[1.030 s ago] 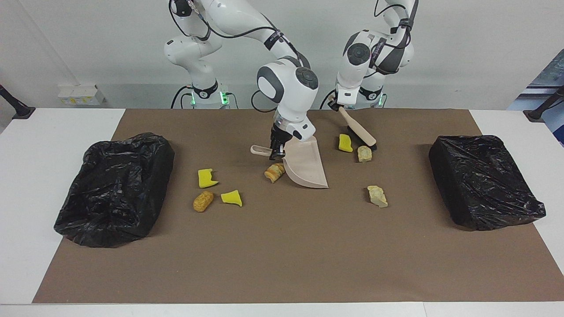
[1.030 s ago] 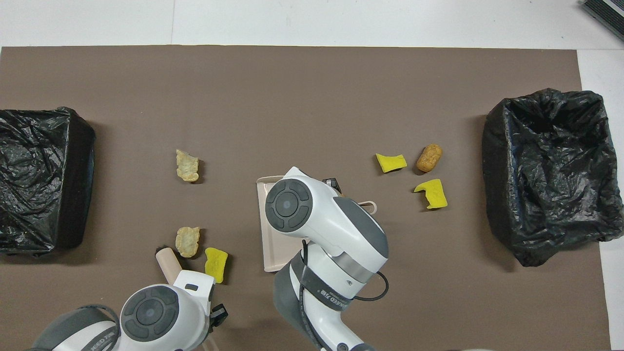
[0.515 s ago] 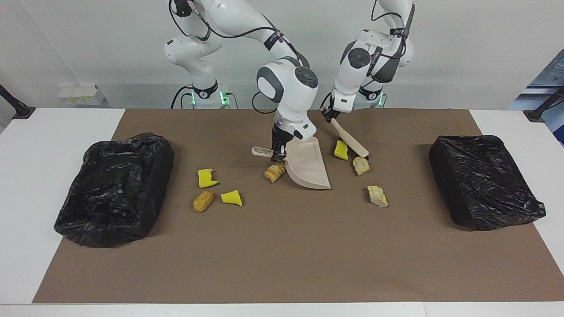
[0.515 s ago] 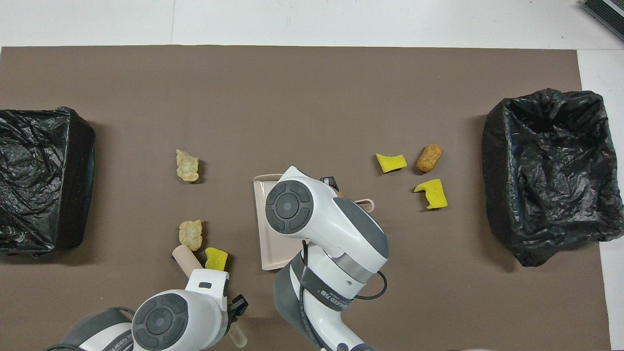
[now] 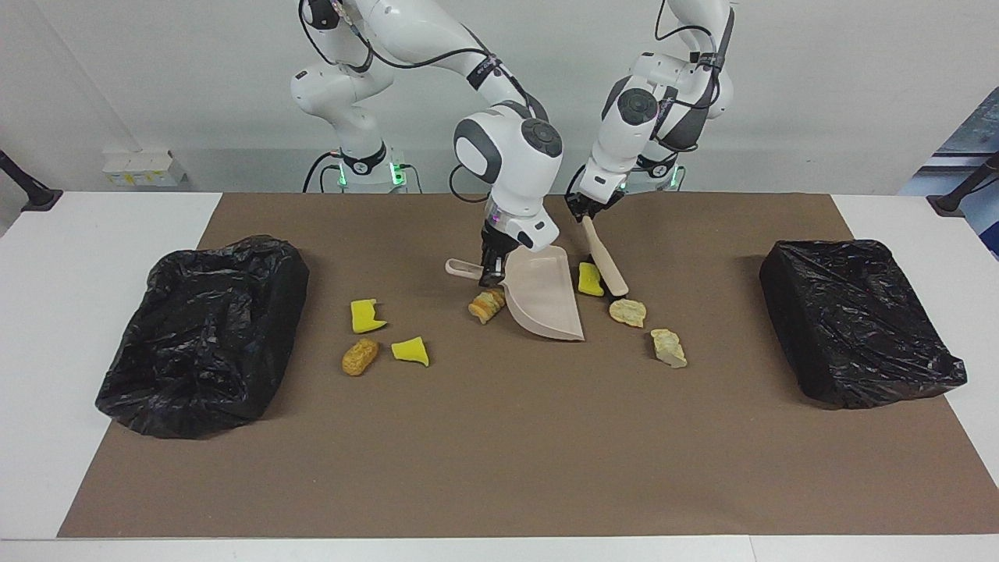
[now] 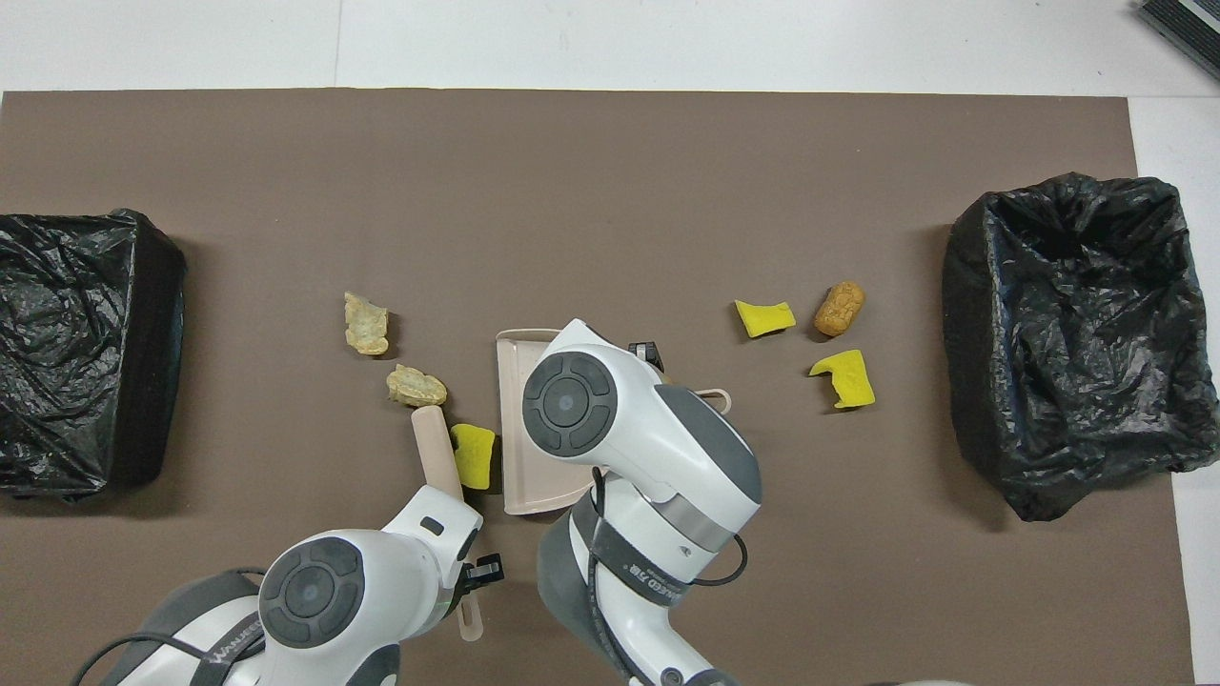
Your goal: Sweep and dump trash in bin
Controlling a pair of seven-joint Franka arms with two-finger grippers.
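My right gripper [image 5: 490, 271] is shut on the handle of a beige dustpan [image 5: 542, 300] resting on the brown mat mid-table. My left gripper [image 5: 588, 208] is shut on the handle of a beige brush [image 5: 605, 259], whose head touches the mat beside the pan. A yellow sponge scrap [image 5: 589, 279] lies between brush and pan, and a beige chunk [image 5: 627, 312] sits at the brush's tip. Another beige chunk [image 5: 669, 347] lies farther out. A bread lump [image 5: 487, 304] rests against the pan's handle side. Two yellow scraps [image 6: 764, 317] [image 6: 843, 378] and an orange lump [image 6: 840, 308] lie toward the right arm's end.
Two bins lined with black bags stand on the mat, one bin [image 5: 203, 336] at the right arm's end and another bin [image 5: 858, 320] at the left arm's end. Bare mat [image 5: 499, 453] stretches from the trash to the table edge farthest from the robots.
The left gripper has swung the brush toward the dustpan, pushing the yellow scrap and a beige chunk along the mat toward the pan's mouth. The dustpan has barely shifted.
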